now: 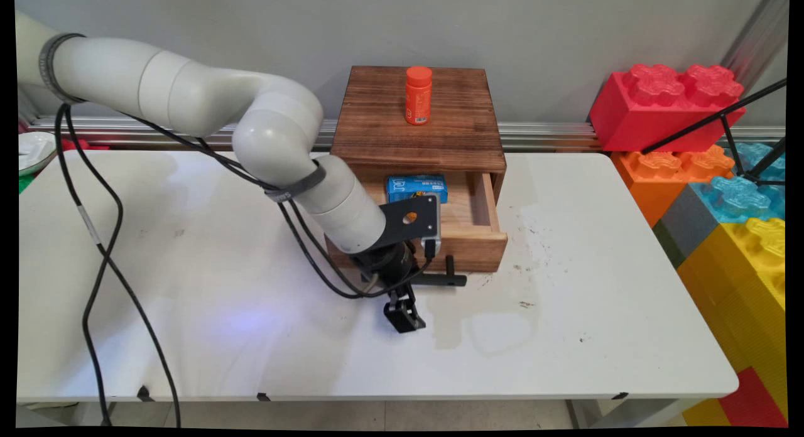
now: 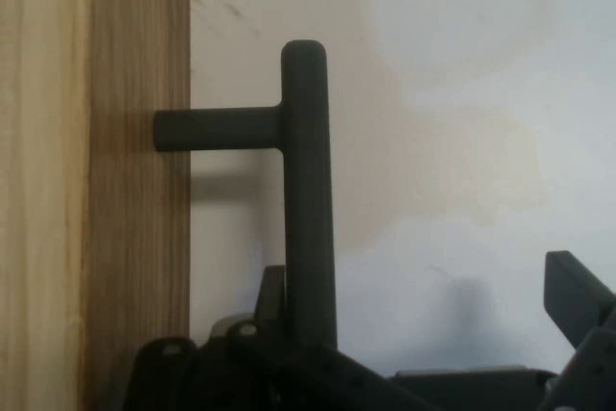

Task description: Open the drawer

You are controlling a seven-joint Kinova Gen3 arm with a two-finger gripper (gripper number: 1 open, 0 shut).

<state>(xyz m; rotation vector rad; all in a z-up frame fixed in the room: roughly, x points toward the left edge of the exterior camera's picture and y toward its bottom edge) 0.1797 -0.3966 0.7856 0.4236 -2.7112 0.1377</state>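
Observation:
A wooden box (image 1: 418,135) stands at the table's far side with its drawer (image 1: 477,236) pulled out. Inside the drawer lies a blue carton (image 1: 418,187). An orange bottle (image 1: 418,95) stands upright on the box's top. My gripper (image 1: 405,314) hangs low over the table just in front of the drawer's black T-shaped handle (image 1: 443,279). In the hand view the gripper (image 2: 421,276) is open. The handle's bar (image 2: 306,190) runs down between the fingers, close to the left one, beside the drawer front (image 2: 96,190). Nothing is held.
Large toy bricks are stacked off the table's right edge: red (image 1: 666,107), orange (image 1: 678,167), blue (image 1: 735,198) and yellow (image 1: 747,267). A black tripod leg (image 1: 722,117) crosses them. Black cables (image 1: 100,248) hang over the table's left part. A white dish (image 1: 31,149) sits at the far left.

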